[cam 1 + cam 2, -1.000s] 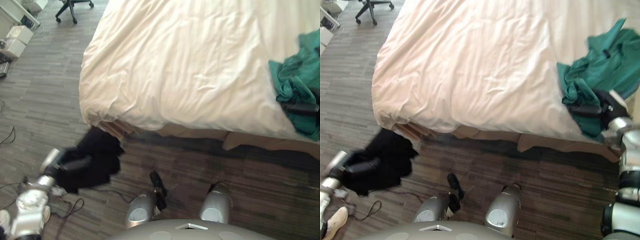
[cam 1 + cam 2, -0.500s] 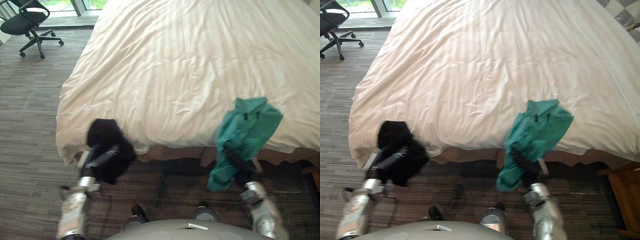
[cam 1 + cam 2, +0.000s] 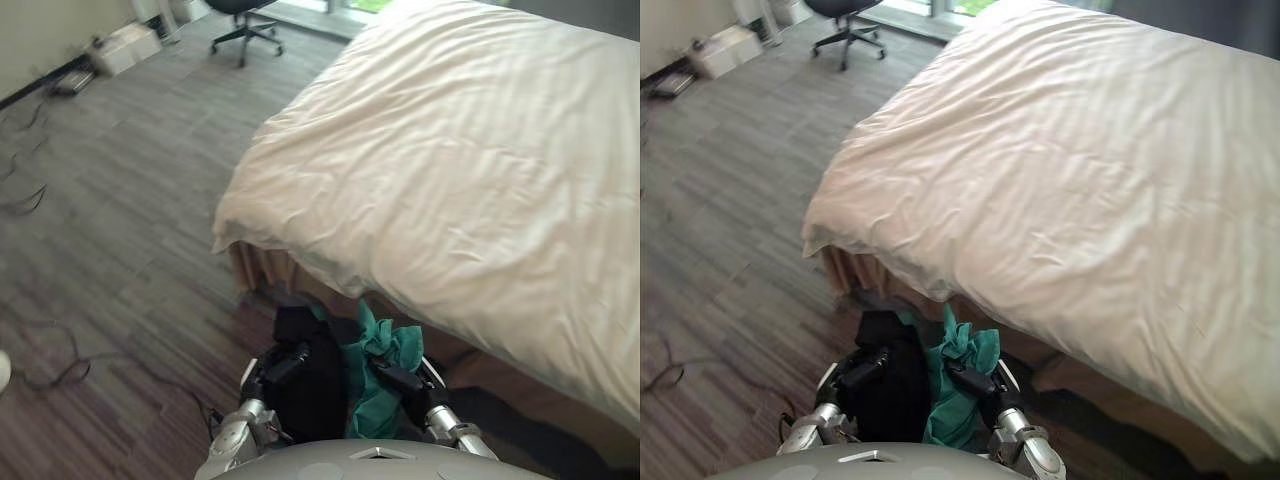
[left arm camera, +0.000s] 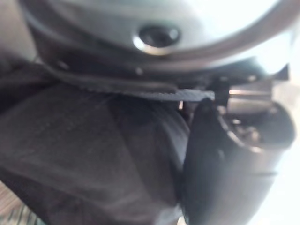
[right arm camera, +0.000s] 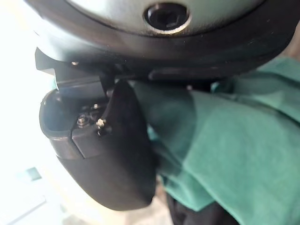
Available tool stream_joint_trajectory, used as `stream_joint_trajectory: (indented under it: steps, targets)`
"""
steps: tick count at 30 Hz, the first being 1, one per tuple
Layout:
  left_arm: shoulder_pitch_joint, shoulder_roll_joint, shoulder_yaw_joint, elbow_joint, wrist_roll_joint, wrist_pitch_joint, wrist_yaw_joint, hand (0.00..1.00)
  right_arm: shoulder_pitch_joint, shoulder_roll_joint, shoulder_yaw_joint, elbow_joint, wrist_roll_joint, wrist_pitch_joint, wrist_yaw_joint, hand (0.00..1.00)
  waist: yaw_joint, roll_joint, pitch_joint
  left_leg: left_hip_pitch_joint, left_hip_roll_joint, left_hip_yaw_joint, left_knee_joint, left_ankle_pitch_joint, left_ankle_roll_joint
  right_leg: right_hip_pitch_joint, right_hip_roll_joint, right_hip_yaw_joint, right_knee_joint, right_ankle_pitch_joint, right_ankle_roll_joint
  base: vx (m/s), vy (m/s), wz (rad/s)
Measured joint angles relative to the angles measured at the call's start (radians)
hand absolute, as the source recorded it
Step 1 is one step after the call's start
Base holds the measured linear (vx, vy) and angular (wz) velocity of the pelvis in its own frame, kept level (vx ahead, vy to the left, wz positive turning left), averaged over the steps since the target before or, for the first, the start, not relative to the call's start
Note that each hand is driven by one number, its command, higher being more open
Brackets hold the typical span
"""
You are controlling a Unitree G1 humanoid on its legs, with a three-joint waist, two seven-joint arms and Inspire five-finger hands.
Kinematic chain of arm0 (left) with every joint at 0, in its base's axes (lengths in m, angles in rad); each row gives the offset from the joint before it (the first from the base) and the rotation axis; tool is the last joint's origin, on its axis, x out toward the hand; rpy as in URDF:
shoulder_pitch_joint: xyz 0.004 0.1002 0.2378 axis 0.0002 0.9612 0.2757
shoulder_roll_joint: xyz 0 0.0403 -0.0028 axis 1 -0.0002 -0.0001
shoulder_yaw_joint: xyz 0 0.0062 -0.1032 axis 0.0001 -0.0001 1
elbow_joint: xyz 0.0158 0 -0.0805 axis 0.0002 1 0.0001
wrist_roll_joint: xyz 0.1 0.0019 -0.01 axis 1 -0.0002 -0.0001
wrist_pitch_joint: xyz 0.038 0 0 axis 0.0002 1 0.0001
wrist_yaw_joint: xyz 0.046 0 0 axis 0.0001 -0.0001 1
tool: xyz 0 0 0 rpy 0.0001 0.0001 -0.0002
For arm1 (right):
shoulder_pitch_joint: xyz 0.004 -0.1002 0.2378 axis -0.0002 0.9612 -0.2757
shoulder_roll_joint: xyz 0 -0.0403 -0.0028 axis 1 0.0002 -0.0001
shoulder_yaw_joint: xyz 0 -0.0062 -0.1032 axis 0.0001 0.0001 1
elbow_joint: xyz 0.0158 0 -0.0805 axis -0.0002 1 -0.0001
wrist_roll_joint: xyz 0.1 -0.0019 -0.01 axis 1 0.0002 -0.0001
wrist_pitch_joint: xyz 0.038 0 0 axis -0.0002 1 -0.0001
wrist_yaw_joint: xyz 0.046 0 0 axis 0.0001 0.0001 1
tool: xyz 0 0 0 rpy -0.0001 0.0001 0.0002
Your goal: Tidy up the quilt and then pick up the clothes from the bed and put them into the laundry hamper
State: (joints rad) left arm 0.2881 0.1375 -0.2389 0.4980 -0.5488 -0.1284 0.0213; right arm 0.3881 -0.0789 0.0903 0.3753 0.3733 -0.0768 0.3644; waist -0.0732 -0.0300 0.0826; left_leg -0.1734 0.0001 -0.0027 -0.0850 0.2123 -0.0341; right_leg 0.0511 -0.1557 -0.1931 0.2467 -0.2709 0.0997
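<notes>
Wrist views showed each grip up close: left hand (image 3: 283, 363) clamped on the black garment (image 3: 318, 388), right hand (image 3: 397, 378) on the teal garment (image 3: 370, 402) beside it.

The bed (image 3: 480, 180) blocks the right; open floor (image 3: 120, 200) lies left.

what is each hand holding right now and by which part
The left hand is closed on a bunched black garment, the right hand on a bunched teal-green garment. Each grips a wad near the top; the rest hangs below.
</notes>
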Motion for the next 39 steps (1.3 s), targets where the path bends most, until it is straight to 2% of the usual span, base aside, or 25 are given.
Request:
stream_joint_trajectory:
  steps: [2,3,5,6,7,8,9,10,11,12,14,16,18,19,20,21,22,25,26,27,28,31,35,36,39]
  targets:
    - [0.026,-0.007,0.046,-0.059,-0.031,-0.047,0.047,0.0,-0.013,0.001,0.025,0.006,0.006,-0.01,-0.004,0.0,0.047,-0.004,-0.001,-0.008,-0.023,-0.059,0.0,0.013,0.003,0.026,0.0,-0.034,-0.005,-0.003,-0.005,0.05,-0.01,1.02]
    - [0.034,-0.011,0.052,-0.078,-0.033,-0.058,0.056,0.0,-0.015,0.002,0.032,0.004,0.008,-0.02,-0.014,0.0,0.053,-0.001,0.0,-0.013,-0.031,-0.072,0.0,0.021,0.009,0.036,-0.001,-0.056,-0.006,-0.005,-0.01,0.02,-0.015,1.33]
    - [0.034,-0.022,0.072,-0.105,-0.032,-0.076,0.07,0.0,-0.014,0.012,0.035,0.001,0.03,-0.043,-0.063,0.0,0.052,0.011,0.004,-0.037,-0.078,-0.053,0.0,0.085,0.079,0.077,-0.007,-0.156,-0.008,-0.009,-0.018,0.01,0.014,1.73]
    - [0.035,-0.037,0.079,-0.119,-0.028,-0.084,0.054,0.0,-0.005,0.014,0.027,-0.01,0.032,-0.054,-0.098,0.0,0.041,0.044,0.015,-0.038,-0.096,0.045,-0.005,0.028,0.242,0.111,0.011,-0.248,-0.007,0.01,-0.039,-0.01,0.06,2.4]
    - [0.041,-0.044,0.078,-0.117,-0.027,-0.089,0.019,0.0,0.013,0.009,0.017,-0.022,0.022,-0.058,-0.134,0.0,0.044,0.069,0.023,-0.023,-0.077,0.202,0.008,-0.093,0.3,0.147,0.029,-0.332,-0.015,0.039,-0.042,0.0,0.065,2.55]
    - [0.043,-0.045,0.078,-0.114,-0.027,-0.087,0.007,0.0,0.023,0.013,0.013,-0.032,0.021,-0.061,-0.15,0.0,0.037,0.058,0.022,-0.021,-0.077,0.282,0.023,-0.176,0.289,0.165,0.019,-0.371,-0.024,0.052,-0.048,0.04,0.082,2.49]
    - [0.042,-0.048,0.08,-0.12,-0.019,-0.089,-0.017,0.0,0.036,0.015,-0.002,-0.044,0.006,-0.078,-0.162,0.0,0.042,0.026,0.027,-0.034,-0.057,0.441,0.116,-0.254,0.25,0.173,-0.034,-0.41,-0.012,0.058,-0.05,0.12,0.072,1.92]
    - [0.074,-0.059,0.093,-0.122,-0.019,-0.09,-0.029,0.0,0.03,0.007,-0.005,-0.045,-0.015,-0.08,-0.181,0.0,0.06,0.028,0.028,-0.045,0.009,0.522,0.32,-0.26,0.244,0.169,-0.052,-0.425,0.021,0.05,-0.061,0.14,0.057,1.4]
    - [0.095,-0.064,0.094,-0.122,-0.021,-0.087,-0.029,0.0,0.028,0.001,-0.006,-0.054,-0.015,-0.08,-0.19,0.0,0.068,0.047,0.025,-0.032,0.045,0.531,0.388,-0.275,0.214,0.167,-0.042,-0.444,0.043,0.045,-0.059,0.16,0.028,0.75]
    - [0.13,-0.087,0.089,-0.12,-0.025,-0.078,-0.03,0.0,0.02,-0.01,-0.013,-0.074,-0.014,-0.082,-0.208,0.0,0.067,0.079,0.029,-0.008,0.035,0.46,0.341,-0.311,0.146,0.155,-0.054,-0.463,0.121,0.04,-0.053,0.11,0.085,0.83]
    - [0.155,-0.091,0.075,-0.117,-0.027,-0.064,-0.029,0.0,0.011,-0.003,-0.016,-0.08,-0.012,-0.083,-0.231,0.0,0.056,0.091,0.025,0.029,-0.011,0.393,0.224,-0.251,0.169,0.136,-0.069,-0.449,0.115,-0.007,-0.05,0.05,0.126,1.03]
    - [0.156,-0.082,0.044,-0.118,0.007,-0.078,-0.006,0.0,0.001,0.006,0.002,-0.106,-0.011,-0.083,-0.235,0.0,0.065,0.052,0.04,0.058,-0.069,0.325,0.109,-0.194,0.174,0.106,-0.071,-0.475,-0.012,0.021,-0.033,0.02,0.046,1.01]
    - [0.149,-0.074,0.016,-0.115,0.011,-0.073,-0.004,0.0,-0.003,0.005,0.025,-0.1,-0.008,-0.082,-0.242,0.0,0.073,0.036,0.048,0.075,-0.093,0.259,0.077,-0.17,0.173,0.105,-0.085,-0.491,0.021,0.036,-0.028,0.02,0.019,0.91]
    - [0.153,-0.071,-0.003,-0.114,0.012,-0.075,-0.003,0.0,-0.006,0.001,0.032,-0.087,-0.007,-0.082,-0.245,0.0,0.077,0.037,0.05,0.098,-0.097,0.232,0.043,-0.149,0.176,0.103,-0.085,-0.484,0.062,0.044,-0.043,0.05,0.014,1.2]
    - [0.152,-0.059,-0.038,-0.113,0.011,-0.081,-0.001,0.0,-0.011,0.002,0.039,-0.058,-0.006,-0.083,-0.25,0.0,0.068,0.045,0.051,0.118,-0.09,0.161,0.009,-0.123,0.174,0.088,-0.062,-0.421,0.109,0.025,-0.089,0.05,-0.012,1.13]
    - [0.145,-0.053,-0.05,-0.113,0.012,-0.083,-0.003,0.0,-0.009,0.005,0.041,-0.053,-0.002,-0.083,-0.256,0.0,0.062,0.051,0.054,0.117,-0.089,0.128,0.01,-0.118,0.173,0.085,-0.041,-0.368,0.094,0.013,-0.106,0.04,-0.041,1.5]
    - [0.128,-0.044,-0.068,-0.106,0.013,-0.085,-0.008,0.0,-0.006,0.005,0.041,-0.034,0.016,-0.087,-0.267,0.0,0.055,0.052,0.055,0.116,-0.086,0.072,0.01,-0.107,0.17,0.063,0.006,-0.243,0.076,-0.001,-0.117,0.02,-0.043,1.3]
    - [0.101,-0.04,-0.08,-0.064,0.025,-0.099,-0.021,0.0,0.006,0.005,0.039,-0.005,0.041,-0.094,-0.287,0.0,0.044,0.057,0.057,0.117,-0.092,-0.034,0.01,-0.084,0.157,0.018,0.066,-0.019,0.025,0.002,-0.114,0.02,-0.014,1.17]
    - [0.101,-0.03,-0.08,-0.055,0.043,-0.107,-0.027,0.0,0.018,0.007,0.041,-0.004,0.048,-0.107,-0.281,0.0,0.045,0.044,0.055,0.118,-0.108,-0.066,0.009,-0.075,0.147,-0.001,0.064,0.038,-0.011,0.012,-0.106,0.01,0.002,1.03]
    - [0.102,-0.022,-0.081,-0.056,0.05,-0.109,-0.03,0.0,0.024,0.009,0.043,-0.004,0.049,-0.113,-0.275,0.0,0.046,0.031,0.055,0.121,-0.121,-0.081,0.007,-0.069,0.14,-0.007,0.052,0.052,-0.028,0.022,-0.092,0.0,-0.026,0.97]
    - [0.098,-0.015,-0.087,-0.042,0.05,-0.105,-0.036,0.0,0.028,0.009,0.044,0.0,0.047,-0.116,-0.268,0.0,0.044,0.025,0.055,0.136,-0.136,-0.111,-0.002,-0.059,0.132,-0.003,0.032,0.03,-0.014,0.035,-0.046,0.01,-0.077,0.65]
    - [0.101,-0.009,-0.108,-0.041,0.05,-0.099,-0.037,0.0,0.025,-0.01,0.059,0.002,0.044,-0.116,-0.263,0.0,0.069,0.038,0.051,0.138,-0.122,-0.118,-0.003,-0.056,0.115,0.01,0.044,0.012,-0.031,0.032,-0.051,0.01,-0.1,0.2]
    - [0.091,-0.005,-0.128,-0.062,0.049,-0.087,-0.041,0.0,0.012,-0.008,0.059,0.002,0.079,-0.116,-0.264,0.0,0.066,0.038,0.051,0.132,-0.115,-0.12,-0.003,-0.065,0.104,0.024,0.055,0.004,-0.068,0.046,-0.044,0.03,-0.062,0.04]
    - [0.086,-0.001,-0.148,-0.074,0.05,-0.063,-0.045,0.0,0.048,0.0,0.077,0.013,0.066,-0.135,-0.241,0.0,0.018,0.026,0.046,0.146,-0.108,-0.012,-0.005,-0.093,0.106,0.062,0.055,0.11,-0.129,0.06,-0.045,0.05,-0.015,-0.02]
    - [0.078,-0.001,-0.148,-0.074,0.05,-0.063,-0.045,0.0,0.047,0.002,0.077,0.013,0.066,-0.135,-0.241,0.0,0.019,0.016,0.048,0.147,-0.118,-0.01,-0.004,-0.096,0.109,0.068,0.045,0.11,-0.134,0.068,-0.038,0.1,-0.018,0.01]
